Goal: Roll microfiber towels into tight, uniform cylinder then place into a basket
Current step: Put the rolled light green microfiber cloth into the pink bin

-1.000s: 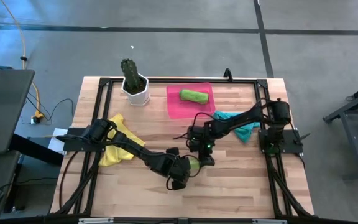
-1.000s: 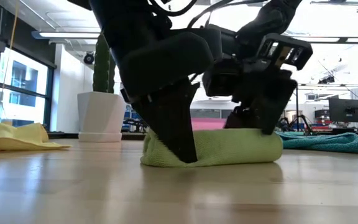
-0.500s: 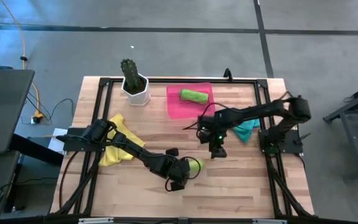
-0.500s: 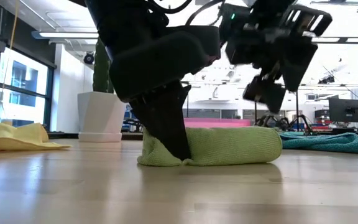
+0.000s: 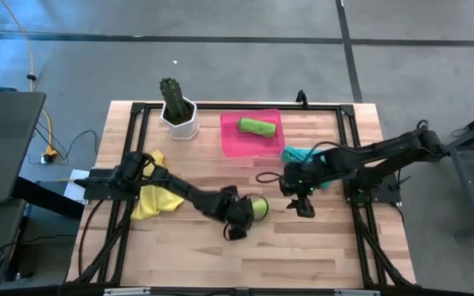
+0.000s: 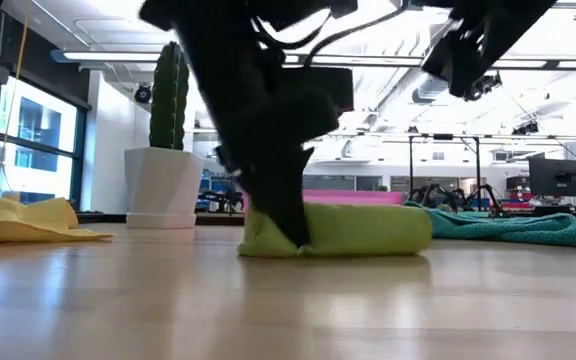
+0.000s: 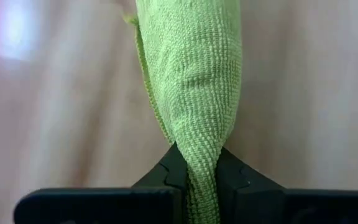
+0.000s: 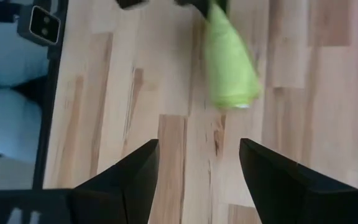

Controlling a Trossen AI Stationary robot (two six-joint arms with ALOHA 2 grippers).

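Note:
A rolled lime green towel (image 5: 258, 207) lies near the table's middle, and my left gripper (image 5: 243, 215) is shut on its left end. My right gripper (image 5: 303, 205) hangs open above the table, right of the roll and clear of it; its wrist view shows the roll (image 8: 232, 68) beyond the spread fingers. A second rolled green towel (image 5: 257, 127) lies in the pink basket (image 5: 235, 141) at the far side. A teal towel (image 5: 309, 158) lies crumpled at the right. A yellow towel (image 5: 148, 197) lies crumpled at the left, partly under my left arm. My left gripper pinches the roll's left end (image 7: 202, 163) between its two fingers, and the cloth there is squeezed narrow. The fingers (image 6: 280, 210) slant down from the table's left and point along the roll. The roll's length (image 6: 368, 230) rests on the table.
A white pot with a green cactus (image 5: 177, 108) stands at the far left, beside the basket. A black frame (image 5: 348, 115) runs around the table's edges. Bare wood lies along the near side (image 5: 245, 255).
My right gripper has let go of the roll, risen and drawn back toward the table's right edge. My left gripper has shut on the roll's left end and shifted a little toward the far side. The roll has slid slightly with it.

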